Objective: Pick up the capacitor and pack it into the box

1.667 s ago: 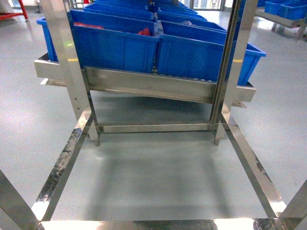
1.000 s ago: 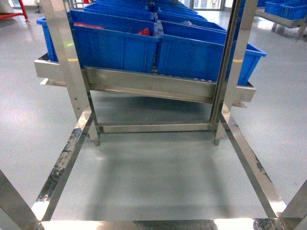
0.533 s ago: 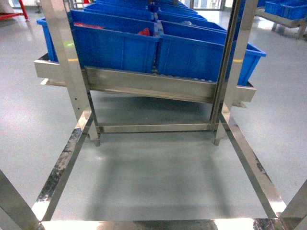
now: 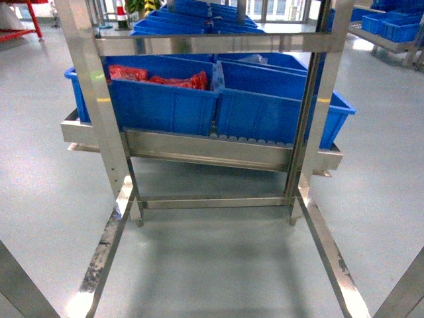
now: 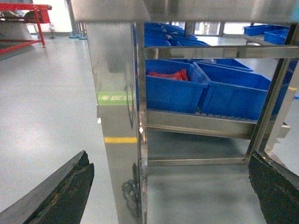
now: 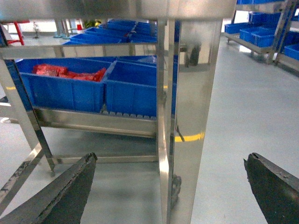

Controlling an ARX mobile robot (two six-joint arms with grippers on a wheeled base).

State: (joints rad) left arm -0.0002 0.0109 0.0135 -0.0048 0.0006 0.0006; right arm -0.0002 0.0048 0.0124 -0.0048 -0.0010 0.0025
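Plainly, target: neither a capacitor nor the box shows in any view; where they lie cannot be told.
Nearest candidate: red contents (image 4: 173, 80) fill the left crate (image 4: 162, 99) on the low stand behind the rack; what they are is too small to tell.
Direction from grippers: that crate is ahead and up from both grippers, beyond the rack's front uprights, toward the stand's left end.
Long axis: the red heap runs left to right along the crate; no single part can be made out.
Nearer arm: a judgement only, the left, since the red-filled crate sits on the left half of the stand in the head view.
Left gripper (image 5: 168, 186): fingers spread wide apart, nothing between them, low beside the rack's left front post.
Right gripper (image 6: 173, 186): fingers likewise wide apart and empty, low beside the right front post.
Count, low stand: two blue crates side by side, the left with red contents, the right crate (image 4: 278, 106) showing none.
Count, farther back: more blue crates, number unclear.
Count, grippers: two, neither visible from the head.
Progress: picking not yet begun, as I judge it.
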